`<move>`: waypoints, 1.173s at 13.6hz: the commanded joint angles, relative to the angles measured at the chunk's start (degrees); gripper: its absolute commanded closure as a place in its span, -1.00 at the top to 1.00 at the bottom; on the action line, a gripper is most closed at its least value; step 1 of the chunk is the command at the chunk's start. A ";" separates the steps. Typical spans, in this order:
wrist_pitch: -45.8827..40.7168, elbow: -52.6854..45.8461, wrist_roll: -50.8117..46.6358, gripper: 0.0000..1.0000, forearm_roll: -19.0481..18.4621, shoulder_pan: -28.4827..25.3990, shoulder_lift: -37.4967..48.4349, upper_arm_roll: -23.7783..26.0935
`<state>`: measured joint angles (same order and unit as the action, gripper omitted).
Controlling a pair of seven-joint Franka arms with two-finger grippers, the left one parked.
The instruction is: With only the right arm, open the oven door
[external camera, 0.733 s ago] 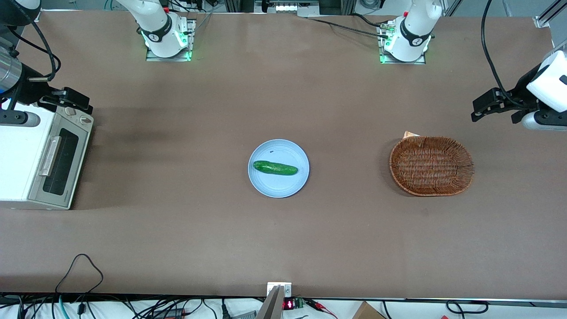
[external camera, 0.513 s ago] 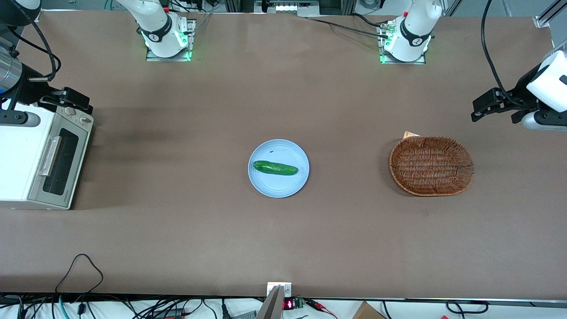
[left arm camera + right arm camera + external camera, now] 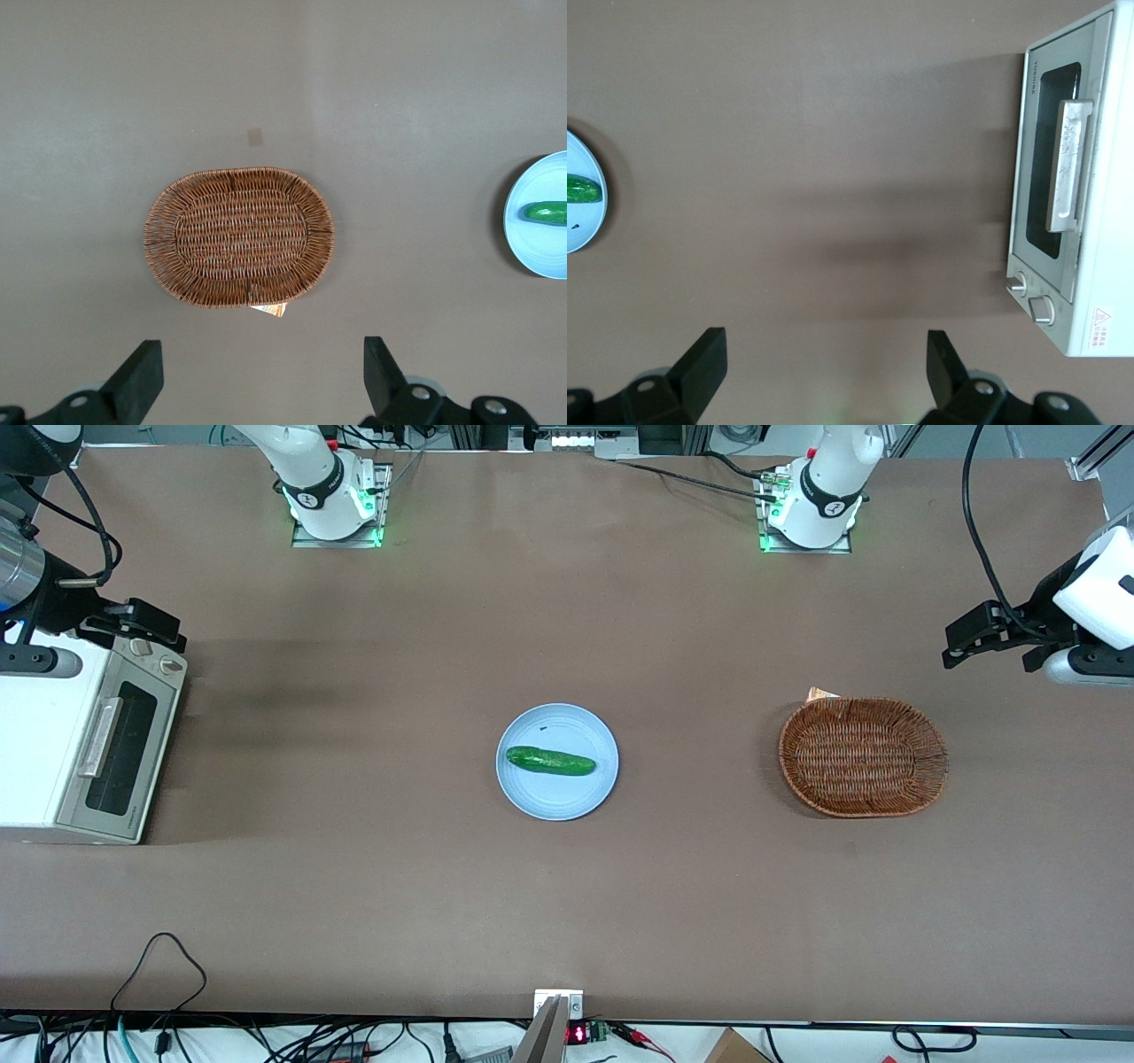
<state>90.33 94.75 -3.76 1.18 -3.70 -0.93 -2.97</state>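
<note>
The white toaster oven (image 3: 35, 744) stands at the working arm's end of the table. Its oven door (image 3: 124, 748), silver-grey with a dark glass window, is closed, with the silver bar handle (image 3: 99, 737) along its upper edge. The door also shows in the right wrist view (image 3: 1052, 186), with the handle (image 3: 1068, 164) and two knobs beside it. My right arm's gripper (image 3: 142, 624) hangs above the oven's knob end, farther from the front camera than the door. Its fingers (image 3: 700, 359) are spread wide and hold nothing.
A light blue plate (image 3: 532, 793) with a green cucumber (image 3: 550, 761) lies mid-table. A brown wicker basket (image 3: 862, 756) sits toward the parked arm's end. Both arm bases stand at the table's edge farthest from the front camera. Cables hang along the near edge.
My gripper has shifted very slightly farther from the front camera above the oven. The oven door has not moved.
</note>
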 commanded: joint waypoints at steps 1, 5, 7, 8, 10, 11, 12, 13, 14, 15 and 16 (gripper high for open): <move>-1.30 -0.98 0.25 1.00 0.41 -0.70 -0.13 -0.38; -1.47 -0.98 -0.19 1.00 0.49 -0.61 0.14 -0.46; -2.52 -0.97 -0.54 1.00 0.49 -0.61 0.22 -0.46; -2.53 -0.89 -0.54 1.00 0.49 -0.61 0.23 -0.46; -2.62 -0.89 -0.28 1.00 0.49 -0.61 0.31 -0.55; -2.62 -0.89 -0.54 1.00 0.49 -0.70 0.40 -0.46; -2.62 -0.89 -0.54 0.96 0.49 -0.78 0.49 -0.46; -2.62 -0.97 -0.54 0.57 0.49 -0.78 0.49 -0.46; -2.62 -0.98 -0.54 0.18 0.49 -0.78 0.40 -0.46; -2.70 -0.89 -0.46 -0.17 0.41 -0.96 0.49 -0.38; -2.62 -0.97 -0.37 -0.50 0.41 -0.96 0.49 -0.29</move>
<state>88.84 94.52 -3.87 1.19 -3.94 -0.80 -2.97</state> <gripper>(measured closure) 0.269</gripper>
